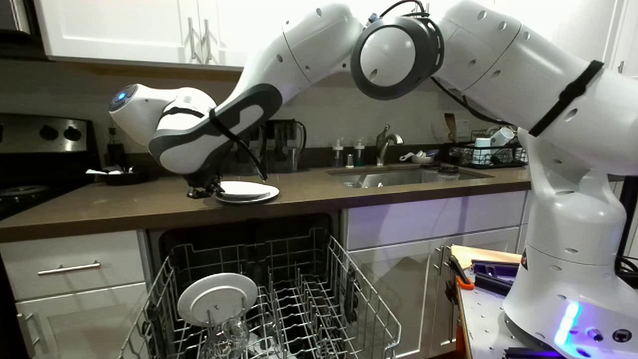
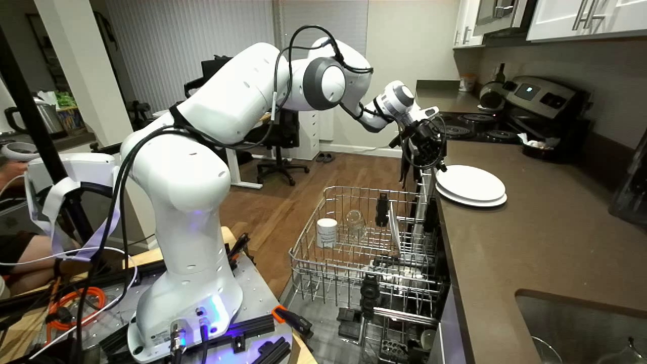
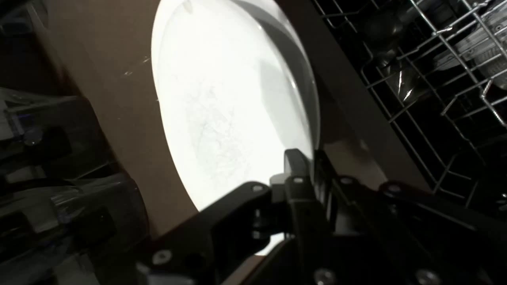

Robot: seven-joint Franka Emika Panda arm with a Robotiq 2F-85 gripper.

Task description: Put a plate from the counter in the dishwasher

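Two plates, an upper plate point(image 3: 225, 107) and a lower plate point(image 3: 293, 55), lie stacked on the counter point(image 2: 546, 242) directly over the dishwasher point(image 1: 249, 229). The upper plate is taken as the item for loading, which is not yet done. The gripper point(image 3: 310, 160) is clamped on its rim, one finger point(image 3: 296, 162) over the face and the opposite one outside the edge. Whether the rim of the lower plate is also pinched cannot be determined. The rim hold is judged deliberate: a flat plate offers little other purchase, and an edge grip should let it be turned upright. Placement of the stack over the dishwasher presumably keeps the transfer short.

The rack point(image 1: 365, 281) is drawn out in front of the dishwasher, evidently to receive ware from above. In it a third plate point(image 1: 217, 299) stands on edge, leaning, probably so that water reaches both faces.

Count: three plates made out, two over the dishwasher and one inside its rack; one white cup point(image 2: 326, 233), also in the rack; at least one glass point(image 2: 355, 225) there, any others being obscured by wire; one sink point(image 2: 571, 308) and one faucet point(image 1: 382, 146), both to one side of the dishwasher.
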